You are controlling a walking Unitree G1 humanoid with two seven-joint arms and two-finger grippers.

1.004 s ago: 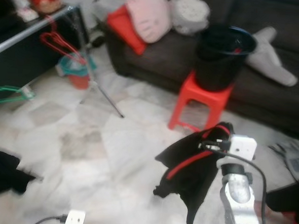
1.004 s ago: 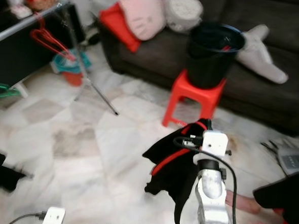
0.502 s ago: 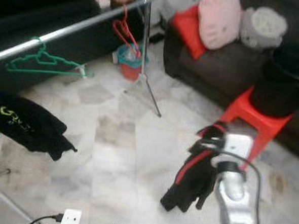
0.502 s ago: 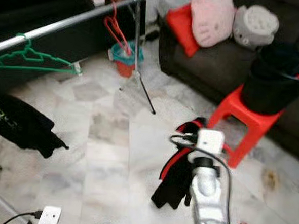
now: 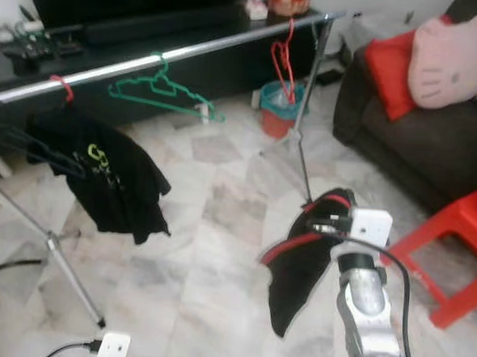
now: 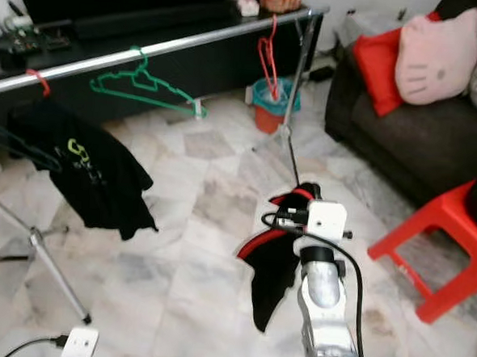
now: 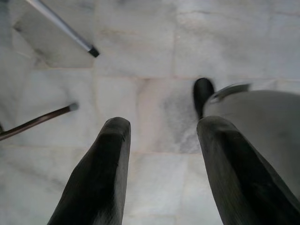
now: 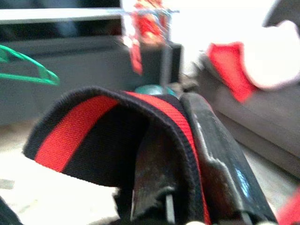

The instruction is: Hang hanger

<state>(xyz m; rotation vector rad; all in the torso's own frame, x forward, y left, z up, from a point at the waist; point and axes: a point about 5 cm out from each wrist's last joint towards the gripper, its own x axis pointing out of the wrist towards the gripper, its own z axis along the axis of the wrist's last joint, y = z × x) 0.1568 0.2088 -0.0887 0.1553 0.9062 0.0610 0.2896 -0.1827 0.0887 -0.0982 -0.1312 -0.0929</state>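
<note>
Garment (image 5: 298, 263) in black with red trim hangs from the right end effector (image 8: 187, 140), whose fingers (image 8: 220, 164) pinch its collar above the marble floor (image 5: 211, 225). Ahead, a silver rail (image 5: 190, 50) carries 1 green hanger (image 5: 159, 93), 2 red hangers (image 5: 284, 60) and a black shirt (image 5: 109, 175). The left end effector (image 7: 159, 136) hangs low over the floor, fingers apart and empty.
</note>
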